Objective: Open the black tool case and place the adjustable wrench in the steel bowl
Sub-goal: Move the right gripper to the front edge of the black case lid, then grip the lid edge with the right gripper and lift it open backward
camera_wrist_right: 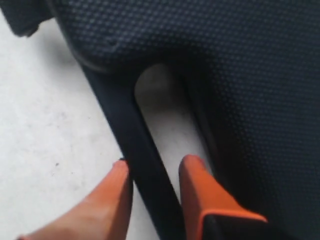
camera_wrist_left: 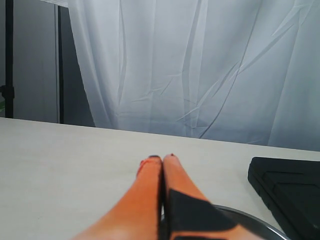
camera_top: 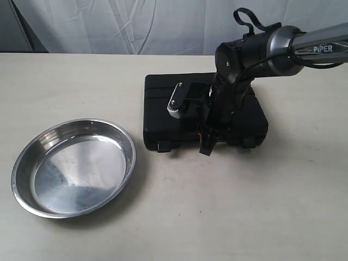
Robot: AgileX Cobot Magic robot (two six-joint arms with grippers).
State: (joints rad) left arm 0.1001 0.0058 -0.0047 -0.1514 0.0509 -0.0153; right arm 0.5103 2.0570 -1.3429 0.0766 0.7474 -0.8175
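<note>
The black tool case (camera_top: 179, 109) lies closed on the table, so the adjustable wrench is hidden. My right gripper (camera_top: 208, 148) points down at the case's front edge. In the right wrist view, this gripper (camera_wrist_right: 156, 162) is open astride the handle bar (camera_wrist_right: 125, 125): one finger is outside it, the other in the cut-out (camera_wrist_right: 165, 110). The steel bowl (camera_top: 117, 142) sits to the left of the case with nothing in it. My left gripper (camera_wrist_left: 161, 157) is shut on nothing, well above the table, with the bowl's rim (camera_wrist_left: 260, 225) and a case corner (camera_wrist_left: 292, 187) in its view.
The right arm (camera_top: 272, 51) reaches in from the right above the case, covering much of the lid. A latch (camera_top: 162, 146) shows at the case's front left. A white curtain (camera_top: 163, 22) hangs behind the beige table (camera_top: 244, 206).
</note>
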